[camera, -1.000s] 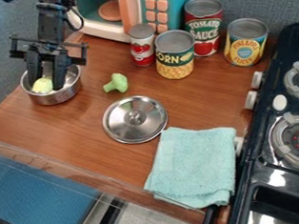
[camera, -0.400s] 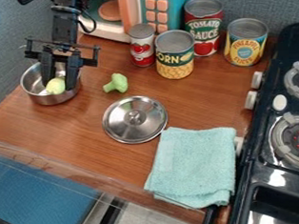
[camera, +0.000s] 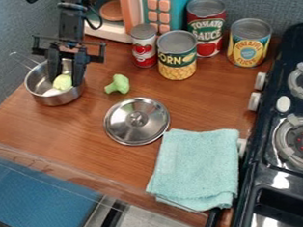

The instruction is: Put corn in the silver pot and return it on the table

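Observation:
The black gripper (camera: 67, 79) hangs at the upper left, its fingertips down inside the silver pot (camera: 62, 98). It is shut on the pale yellow-green corn (camera: 62, 82), which sits between the two fingers, within the pot's rim. The fingers hide part of the corn and part of the pot's inside. The pot stands upright on the brown table, its thin wire handle showing at the back left.
Green broccoli (camera: 117, 84) lies right of the pot, with a silver lid (camera: 137, 121) below it. Several cans, among them the corn can (camera: 177, 60), stand behind. A teal cloth (camera: 196, 168) lies in front, beside the black stove (camera: 267, 161). A toy microwave (camera: 167, 8) is at the back.
The gripper and the corn have moved right together inside the pot. The pot has shifted slightly and turned, and its handle has come into sight at the back left.

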Robot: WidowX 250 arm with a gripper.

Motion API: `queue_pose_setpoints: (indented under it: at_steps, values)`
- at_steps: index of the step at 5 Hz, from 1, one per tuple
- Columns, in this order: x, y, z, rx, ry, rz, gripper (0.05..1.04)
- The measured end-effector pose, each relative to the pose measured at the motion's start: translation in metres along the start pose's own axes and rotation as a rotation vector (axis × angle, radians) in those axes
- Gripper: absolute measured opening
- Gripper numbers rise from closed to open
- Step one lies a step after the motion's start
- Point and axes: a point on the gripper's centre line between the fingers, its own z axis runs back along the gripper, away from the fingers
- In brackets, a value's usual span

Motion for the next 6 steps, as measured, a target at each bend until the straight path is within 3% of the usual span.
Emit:
queue_pose_setpoints:
  at_steps: [1,6]
  values:
    - [0.009,-0.004,0.0,0.001,0.015,-0.002,0.383]
    - [0.025,-0.042,0.02,0.037,-0.041,-0.077,0.383]
